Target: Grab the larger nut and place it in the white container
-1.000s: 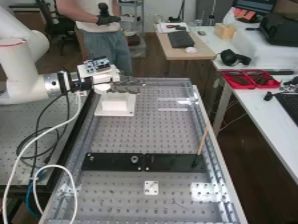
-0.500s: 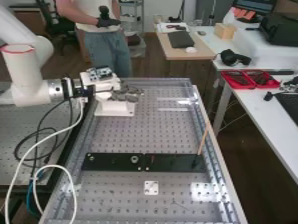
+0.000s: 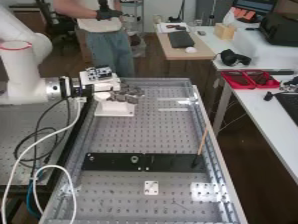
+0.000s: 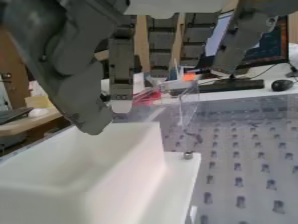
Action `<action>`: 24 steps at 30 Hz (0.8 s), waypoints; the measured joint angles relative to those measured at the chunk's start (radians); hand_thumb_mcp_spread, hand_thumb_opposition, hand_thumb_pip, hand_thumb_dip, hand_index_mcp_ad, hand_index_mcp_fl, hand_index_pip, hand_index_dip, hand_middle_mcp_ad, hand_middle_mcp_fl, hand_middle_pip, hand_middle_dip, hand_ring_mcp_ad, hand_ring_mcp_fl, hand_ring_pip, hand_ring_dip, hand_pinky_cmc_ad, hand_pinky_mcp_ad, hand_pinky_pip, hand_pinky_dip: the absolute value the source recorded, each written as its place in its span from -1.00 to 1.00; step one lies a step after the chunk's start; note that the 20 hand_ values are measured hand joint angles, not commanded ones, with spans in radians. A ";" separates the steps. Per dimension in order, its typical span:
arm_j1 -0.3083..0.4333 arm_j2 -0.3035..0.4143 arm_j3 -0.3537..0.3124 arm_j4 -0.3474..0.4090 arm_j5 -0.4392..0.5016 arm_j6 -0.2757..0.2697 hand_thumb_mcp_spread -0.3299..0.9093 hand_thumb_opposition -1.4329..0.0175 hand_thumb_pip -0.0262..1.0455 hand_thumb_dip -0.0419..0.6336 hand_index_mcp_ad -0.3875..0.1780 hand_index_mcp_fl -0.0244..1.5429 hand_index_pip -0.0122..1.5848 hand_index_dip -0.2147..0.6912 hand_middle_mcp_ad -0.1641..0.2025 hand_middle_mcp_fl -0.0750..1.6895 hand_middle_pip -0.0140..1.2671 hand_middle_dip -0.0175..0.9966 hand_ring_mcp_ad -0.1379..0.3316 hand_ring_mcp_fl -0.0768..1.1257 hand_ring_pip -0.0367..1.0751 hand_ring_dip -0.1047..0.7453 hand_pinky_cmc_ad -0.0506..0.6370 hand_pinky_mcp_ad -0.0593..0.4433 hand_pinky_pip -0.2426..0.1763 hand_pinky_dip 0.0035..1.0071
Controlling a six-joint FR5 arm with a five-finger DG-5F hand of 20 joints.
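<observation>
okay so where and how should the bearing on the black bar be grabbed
I'd grip the bearing on opposite sides of its outer rim, coming straight down from above: it is round and low, its top is uncovered, and the black bar under it rules out a hold from below.

observed: my robot hand [image 3: 125,95] has its fingers [image 4: 161,47] relaxed, the nearest one close beside the thumb [image 4: 83,100], whose tip overlaps my view of the white container's rim [image 4: 100,128]. a small metal part [image 4: 188,155] sits on the container's white base [image 4: 174,185]. beside it lies the perforated surface [image 4: 256,162]; beyond, a keyboard [image 4: 233,85] and black mouse [image 4: 283,85].
</observation>
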 joint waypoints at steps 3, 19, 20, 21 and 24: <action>-0.020 0.033 0.004 0.003 0.031 0.019 0.01 -0.18 0.59 -0.17 -0.14 -0.96 0.74 -0.48 0.18 -0.77 -0.78 -0.47 0.02 -0.83 -0.74 -0.49 -0.05 0.01 -0.13 -0.15; -0.135 0.248 0.143 -0.096 0.366 -0.055 -0.03 -0.18 0.59 -0.17 -0.13 -0.96 0.61 -0.51 0.17 -0.77 -0.78 -0.46 0.01 -0.85 -0.73 -0.49 -0.05 0.16 -0.13 -0.08; -0.132 0.246 0.154 -0.101 0.393 -0.062 -0.03 -0.18 0.59 -0.17 -0.13 -0.96 0.61 -0.51 0.17 -0.77 -0.78 -0.46 0.01 -0.85 -0.73 -0.49 -0.05 0.15 -0.13 -0.08; -0.129 0.245 0.162 -0.105 0.411 -0.067 -0.03 -0.18 0.59 -0.17 -0.13 -0.96 0.60 -0.51 0.17 -0.77 -0.78 -0.46 0.01 -0.85 -0.73 -0.49 -0.05 0.15 -0.13 -0.08; -0.120 0.239 0.194 -0.117 0.476 -0.091 -0.03 -0.18 0.57 -0.17 -0.13 -0.96 0.57 -0.51 0.17 -0.77 -0.78 -0.46 0.02 -0.85 -0.74 -0.49 -0.05 0.16 -0.13 -0.08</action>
